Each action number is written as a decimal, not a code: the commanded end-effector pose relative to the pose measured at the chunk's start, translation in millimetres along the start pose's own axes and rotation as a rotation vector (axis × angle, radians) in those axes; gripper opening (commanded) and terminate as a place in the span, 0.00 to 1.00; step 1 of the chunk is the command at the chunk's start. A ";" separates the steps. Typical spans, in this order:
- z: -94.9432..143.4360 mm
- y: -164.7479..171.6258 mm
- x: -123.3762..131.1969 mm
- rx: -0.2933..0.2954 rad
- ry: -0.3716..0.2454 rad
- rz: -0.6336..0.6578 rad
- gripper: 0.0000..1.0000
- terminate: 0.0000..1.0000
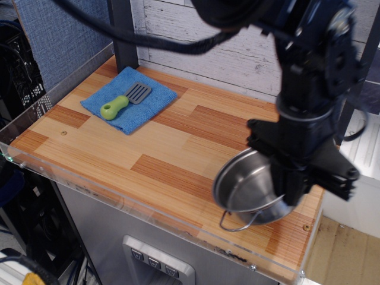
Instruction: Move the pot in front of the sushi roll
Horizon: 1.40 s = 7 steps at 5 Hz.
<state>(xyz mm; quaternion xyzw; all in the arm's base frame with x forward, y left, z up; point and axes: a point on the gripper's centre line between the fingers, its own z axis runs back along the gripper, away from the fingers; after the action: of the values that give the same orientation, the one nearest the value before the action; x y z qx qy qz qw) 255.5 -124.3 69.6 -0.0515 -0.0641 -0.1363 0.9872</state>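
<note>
Pot (246, 185) first: I see the shallow stainless-steel pan sitting low over the near right part of the wooden tabletop (178, 148), tilted so that its shiny inside faces left and toward me. One thin wire loop handle (240, 220) sticks out from its near edge, close to the clear acrylic lip (148, 209) that runs along the front of the table. The pot's right side is hidden behind the arm, so I cannot see a second handle from here.

My gripper (291, 193) comes down from above on the black arm (312, 89) and covers the pot's right rim. It looks clamped on that rim, with the pot hanging off it at a slant, though the fingers themselves are lost in the dark body of the tool. I cannot tell whether the pot's base touches the wood or floats just above it.

I cannot find the sushi roll in this view; the arm and gripper block the far right edge of the table.

Over on the far left, a blue cloth (130, 100) lies flat on the wood, well apart from the pot. On it rests a small spatula (124, 101) with a green handle and a slotted grey blade, the blade pointing to the far right. Behind the table stands a whitewashed plank wall (225, 41).
</note>
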 end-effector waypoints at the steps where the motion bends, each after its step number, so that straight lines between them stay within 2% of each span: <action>1: -40.9 41.7 -28.4 -0.022 0.121 0.095 0.00 0.00; 2: -51.6 46.5 -29.4 -0.092 0.149 0.103 0.00 0.00; 3: -48.0 36.0 -26.5 -0.156 0.144 0.050 0.00 0.00; 4: -42.1 23.4 -24.4 -0.186 0.130 0.000 0.00 0.00; 5: -33.8 20.4 -23.6 -0.206 0.129 -0.040 1.00 0.00; 7: 24.7 18.1 -15.1 -0.236 -0.044 -0.082 1.00 0.00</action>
<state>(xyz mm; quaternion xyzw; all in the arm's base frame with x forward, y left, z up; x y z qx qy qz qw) 262.3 -107.1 82.2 -0.1669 -0.0541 -0.1779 0.9683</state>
